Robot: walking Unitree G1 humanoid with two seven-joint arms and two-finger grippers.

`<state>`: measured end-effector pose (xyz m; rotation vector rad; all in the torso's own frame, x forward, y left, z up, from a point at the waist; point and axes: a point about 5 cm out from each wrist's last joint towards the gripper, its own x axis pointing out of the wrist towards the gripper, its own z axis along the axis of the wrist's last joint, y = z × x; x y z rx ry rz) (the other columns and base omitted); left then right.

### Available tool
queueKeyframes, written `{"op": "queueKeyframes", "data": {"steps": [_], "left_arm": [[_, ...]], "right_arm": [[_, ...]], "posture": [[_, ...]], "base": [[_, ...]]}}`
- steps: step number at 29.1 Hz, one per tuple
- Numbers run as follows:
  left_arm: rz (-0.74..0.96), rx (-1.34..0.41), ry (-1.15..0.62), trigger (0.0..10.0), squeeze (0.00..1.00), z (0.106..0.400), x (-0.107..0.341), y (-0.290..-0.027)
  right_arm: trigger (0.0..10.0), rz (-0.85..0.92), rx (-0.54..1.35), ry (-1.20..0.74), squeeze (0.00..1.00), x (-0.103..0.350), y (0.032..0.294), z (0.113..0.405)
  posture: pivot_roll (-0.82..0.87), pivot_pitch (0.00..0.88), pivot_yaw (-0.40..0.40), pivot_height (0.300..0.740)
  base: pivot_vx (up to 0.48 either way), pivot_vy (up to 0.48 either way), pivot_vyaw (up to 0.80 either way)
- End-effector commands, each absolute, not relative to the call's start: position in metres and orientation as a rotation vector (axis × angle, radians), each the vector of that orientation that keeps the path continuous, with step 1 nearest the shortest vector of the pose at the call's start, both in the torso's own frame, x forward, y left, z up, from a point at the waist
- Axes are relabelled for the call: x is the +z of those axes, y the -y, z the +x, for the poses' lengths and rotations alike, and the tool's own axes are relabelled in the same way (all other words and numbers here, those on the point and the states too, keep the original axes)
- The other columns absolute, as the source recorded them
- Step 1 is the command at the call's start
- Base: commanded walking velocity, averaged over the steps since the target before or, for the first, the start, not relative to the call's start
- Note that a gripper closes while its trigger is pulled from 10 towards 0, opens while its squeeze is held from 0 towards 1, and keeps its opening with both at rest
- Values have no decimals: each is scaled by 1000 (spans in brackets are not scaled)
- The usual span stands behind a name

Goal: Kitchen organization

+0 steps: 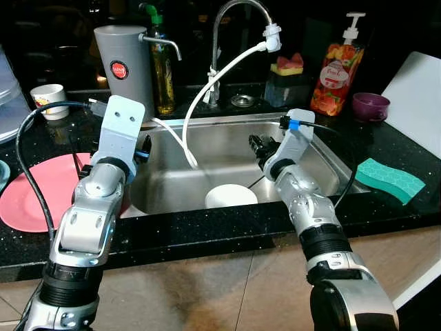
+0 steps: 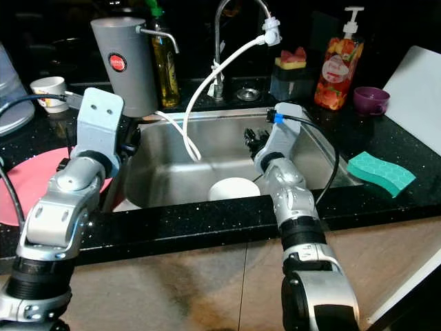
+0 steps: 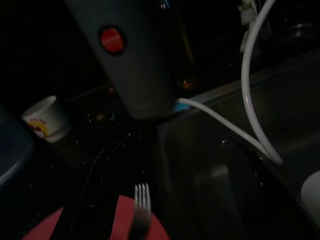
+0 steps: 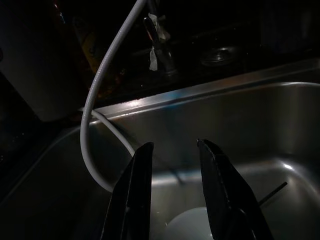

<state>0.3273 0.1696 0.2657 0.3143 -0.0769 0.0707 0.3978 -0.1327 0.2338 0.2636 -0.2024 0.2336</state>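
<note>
A white bowl (image 1: 231,196) sits upside down on the floor of the steel sink (image 1: 207,141). My right gripper (image 1: 260,146) hangs over the sink's right half, above and behind the bowl; in the right wrist view the gripper (image 4: 175,192) is open with nothing between its fingers. A pink plate (image 1: 31,196) lies on the black counter left of the sink, with a fork (image 3: 141,210) on it. My left gripper (image 3: 165,192) hovers at the sink's left rim beside the plate, open wide and empty.
A white hose (image 1: 207,93) runs from the faucet (image 1: 238,14) into the sink. Behind stand a grey dispenser (image 1: 127,65), a bottle (image 1: 162,65), a soap pump (image 1: 336,69), a purple bowl (image 1: 371,105) and a white cup (image 1: 48,100). A teal sponge (image 1: 389,179) lies at right.
</note>
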Motion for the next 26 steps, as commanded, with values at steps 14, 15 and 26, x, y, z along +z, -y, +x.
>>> {"op": "queueKeyframes", "data": {"steps": [14, 15, 26], "left_arm": [[319, 117, 81, 10000, 0, 325, 271, -174], [334, 115, 77, 10000, 0, 325, 271, -174], [339, 138, 53, 10000, 0, 326, 273, -176]], "right_arm": [[10000, 276, 263, 182, 0, 236, 125, 394], [10000, 275, 262, 182, 0, 236, 125, 394], [10000, 272, 253, 183, 0, 238, 128, 392]], "posture": [[111, 18, 27, 740], [111, 16, 28, 740], [108, 19, 34, 740]], "base": [[0, 426, 0], [0, 0, 0], [0, -381, 0]]}}
